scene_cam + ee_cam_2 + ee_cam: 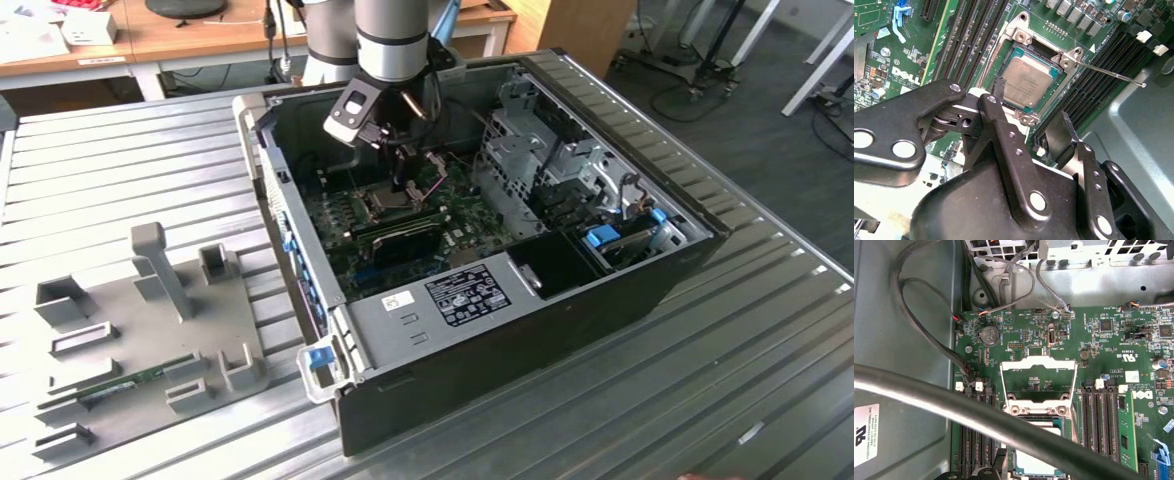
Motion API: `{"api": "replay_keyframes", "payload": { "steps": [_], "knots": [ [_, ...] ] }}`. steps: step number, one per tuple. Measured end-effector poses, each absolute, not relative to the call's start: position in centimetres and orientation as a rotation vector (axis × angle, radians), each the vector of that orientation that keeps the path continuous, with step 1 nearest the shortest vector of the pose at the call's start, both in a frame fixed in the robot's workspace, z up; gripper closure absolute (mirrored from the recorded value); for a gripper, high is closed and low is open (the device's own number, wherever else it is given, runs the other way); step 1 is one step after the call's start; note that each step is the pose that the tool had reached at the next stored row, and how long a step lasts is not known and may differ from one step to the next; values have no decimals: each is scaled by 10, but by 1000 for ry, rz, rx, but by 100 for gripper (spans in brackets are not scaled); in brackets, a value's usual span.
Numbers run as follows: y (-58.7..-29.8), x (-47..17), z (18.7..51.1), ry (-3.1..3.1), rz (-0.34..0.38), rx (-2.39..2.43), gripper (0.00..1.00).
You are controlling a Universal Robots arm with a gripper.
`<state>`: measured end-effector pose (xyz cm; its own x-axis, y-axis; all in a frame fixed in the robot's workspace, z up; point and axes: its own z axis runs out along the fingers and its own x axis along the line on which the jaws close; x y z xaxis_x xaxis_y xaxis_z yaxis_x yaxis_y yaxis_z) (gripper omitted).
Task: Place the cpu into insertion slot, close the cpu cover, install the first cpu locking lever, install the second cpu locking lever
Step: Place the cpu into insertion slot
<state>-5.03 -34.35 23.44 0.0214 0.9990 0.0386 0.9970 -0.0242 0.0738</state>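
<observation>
The cpu [1026,82] lies flat in the insertion slot [379,208] on the motherboard, its grey metal top showing; in the first wrist view the cpu [1036,463] is partly behind a thick cable. The cpu cover [1038,365] stands swung up and open, its window showing the board behind it. A thin locking lever [1114,75] sticks out sideways from the socket corner, unlatched. My gripper [1032,102] hovers just over the socket edge, open, with nothing between its black fingertips [999,89]. In the exterior view the gripper [400,172] hangs inside the open computer case above the socket.
Memory slots [1094,85] flank the socket on both sides. Loose cables [929,335] run along the case wall and a thick grey cable [954,400] crosses close to the camera. A drive cage [534,150] rises at the exterior view's right. A grey fixture plate [147,320] lies on the slatted table.
</observation>
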Motion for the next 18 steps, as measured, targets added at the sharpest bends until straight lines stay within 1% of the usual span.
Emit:
{"api": "replay_keyframes", "payload": {
  "steps": [13,14,15,16,17,18],
  "knots": [
    [-343,-50,236,2177,122,2227,39],
    [-343,-50,236,2177,122,2227,41],
    [-343,-50,236,2177,122,2228,47],
    [-343,-50,236,2177,122,2227,47],
    [-343,-50,236,2177,122,2227,54],
    [-343,-50,236,2177,122,2228,54]
  ]
}}
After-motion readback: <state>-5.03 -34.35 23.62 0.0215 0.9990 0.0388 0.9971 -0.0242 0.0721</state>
